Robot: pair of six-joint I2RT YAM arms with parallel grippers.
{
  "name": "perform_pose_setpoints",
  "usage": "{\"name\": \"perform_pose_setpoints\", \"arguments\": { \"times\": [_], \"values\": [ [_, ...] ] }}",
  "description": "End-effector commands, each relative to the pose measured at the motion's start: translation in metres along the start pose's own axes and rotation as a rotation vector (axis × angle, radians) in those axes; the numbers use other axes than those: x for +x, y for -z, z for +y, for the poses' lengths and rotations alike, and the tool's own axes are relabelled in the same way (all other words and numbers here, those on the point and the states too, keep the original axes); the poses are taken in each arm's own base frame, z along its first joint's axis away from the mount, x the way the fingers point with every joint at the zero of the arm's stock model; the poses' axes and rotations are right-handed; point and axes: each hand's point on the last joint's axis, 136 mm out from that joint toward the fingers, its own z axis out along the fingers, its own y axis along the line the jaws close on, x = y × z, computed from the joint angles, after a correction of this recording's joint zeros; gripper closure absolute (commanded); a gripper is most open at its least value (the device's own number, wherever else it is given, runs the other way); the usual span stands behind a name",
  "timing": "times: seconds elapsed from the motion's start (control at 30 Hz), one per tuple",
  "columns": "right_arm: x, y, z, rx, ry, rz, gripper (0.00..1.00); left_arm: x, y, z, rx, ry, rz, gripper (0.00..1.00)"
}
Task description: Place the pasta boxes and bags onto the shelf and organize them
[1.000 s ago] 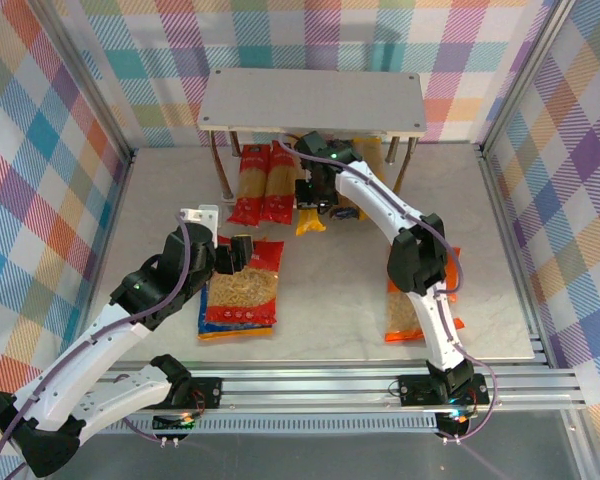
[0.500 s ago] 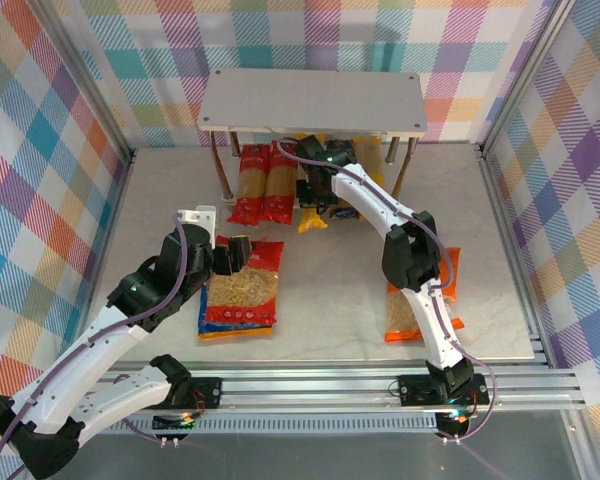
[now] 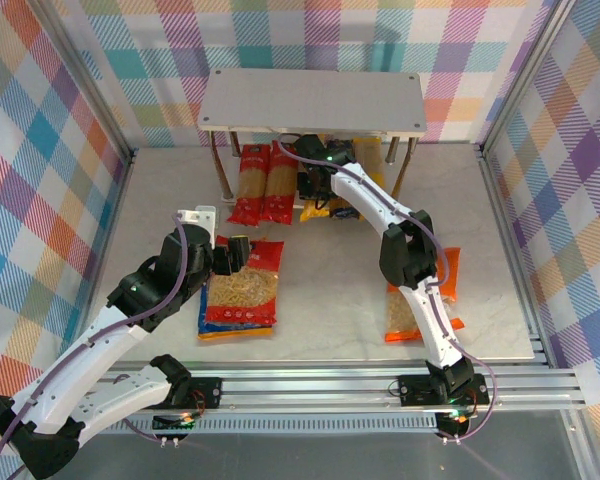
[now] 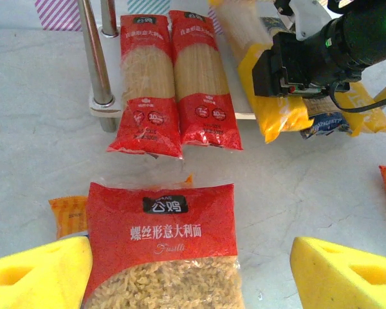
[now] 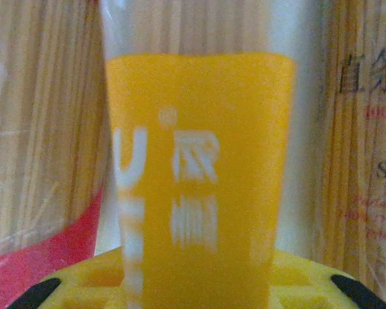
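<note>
Toward the front left of the table [image 3: 330, 300] a red bag [image 3: 242, 290] [image 4: 164, 244] of spiral pasta lies flat, label end toward the shelf [image 3: 310, 100], with an orange corner [image 4: 67, 212] of another pack sticking out from under its left side. Above the bag's far end hangs the left gripper [image 3: 234, 254] [image 4: 192, 264], released, its yellow fingers [image 4: 38, 270] spread wide to either side of the bag and not touching it. Behind the bag, at the left end of the shelf's lower board and just beside the left front leg, two red spaghetti packs [image 3: 252, 185] [image 4: 146, 84] lie side by side and touching, their red ends hanging forward over the board's front edge. To their right sits a yellow spaghetti pack [image 3: 318, 210] [image 4: 270, 96] [image 5: 199, 174], lengthwise on the same board with its yellow end pointing forward. The right gripper [image 3: 314, 190] is opening around that end, reaching in under the top board. A dark blue spaghetti pack [image 4: 321, 122] lies just right of the yellow one, partly hidden by the arm. Near the front right of the table an orange bag [image 3: 398, 318] lies flat, the right arm crossing above it.
</note>
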Motion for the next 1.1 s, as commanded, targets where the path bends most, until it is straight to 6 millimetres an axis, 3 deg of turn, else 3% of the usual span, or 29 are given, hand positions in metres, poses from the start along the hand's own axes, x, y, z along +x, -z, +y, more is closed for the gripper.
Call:
{"name": "perform_pose_setpoints", "arguments": {
  "times": [0.0, 0.1, 0.23, 0.47, 0.83, 0.93, 1.07],
  "values": [
    [-0.046, 0.017, 0.009, -0.031, -0.032, -0.163, 0.62, -0.003, 0.003, 0.005, -0.020, -0.014, -0.008, 0.19],
    [-0.046, 0.013, 0.009, -0.027, -0.036, -0.160, 0.53, -0.003, 0.003, 0.006, -0.022, -0.016, -0.008, 0.19],
    [-0.041, 0.009, 0.009, -0.030, -0.038, -0.142, 0.50, -0.002, 0.002, 0.007, -0.032, -0.019, -0.005, 0.19],
    [-0.043, 0.021, 0.011, -0.046, -0.009, -0.154, 0.21, 0.001, -0.008, 0.017, -0.085, -0.014, -0.010, 0.15],
    [-0.055, 0.080, 0.014, -0.141, 0.042, -0.294, 0.18, -0.001, -0.030, 0.040, -0.148, 0.045, -0.012, 0.12],
    [-0.048, 0.098, 0.011, -0.169, 0.050, -0.313, 0.18, -0.007, -0.038, 0.053, -0.178, 0.081, -0.023, 0.10],
    [-0.017, 0.118, 0.000, -0.201, 0.059, -0.294, 0.20, -0.012, -0.060, 0.070, -0.189, 0.171, -0.008, 0.09]
  ]
}}
